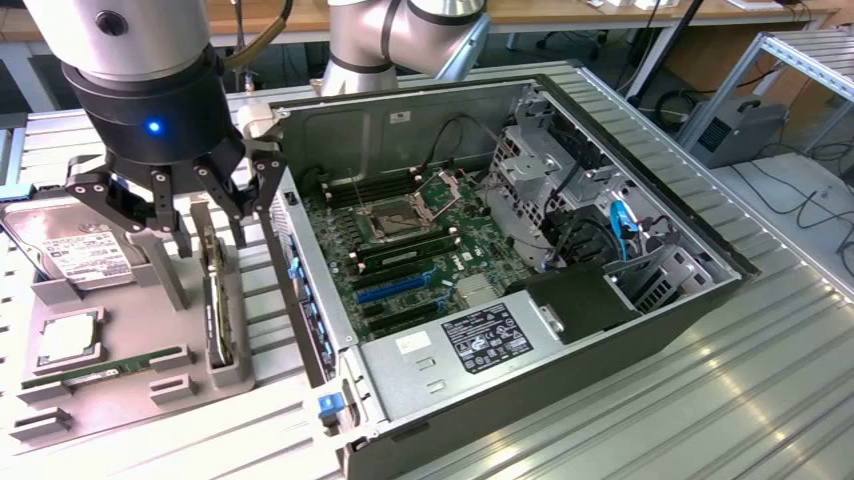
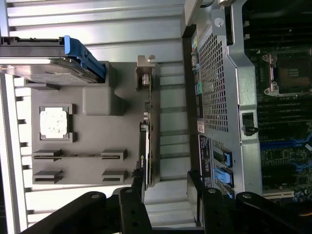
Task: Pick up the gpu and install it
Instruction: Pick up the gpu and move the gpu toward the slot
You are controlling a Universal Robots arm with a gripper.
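Gripper (image 1: 187,228) spread above gpu (image 1: 214,310) edge — upright in tray (image 1: 127,335), PC case (image 1: 360,125) adj.

open computer case (image 1: 387,120) beside a grey tray (image 1: 127,325) with hard drive (image 1: 67,250), cpu chip (image 1: 70,340) and memory stick (image 1: 107,368)

The hand (image 1: 211,240), spread wide, hangs over the card (image 1: 214,300), which stands on edge in the gray holder (image 1: 134,370). The computer case's side wall (image 1: 300,290) rises just beside it, leaving a narrow strip of table (image 1: 283,395) between. On the card's other side the holder lies low and flat; the hard drive (image 1: 74,250) stands well apart. Inside the case, the blue slots (image 1: 387,288) lie open from above, hemmed by the drive cage (image 1: 534,170) and power supply (image 1: 467,345).
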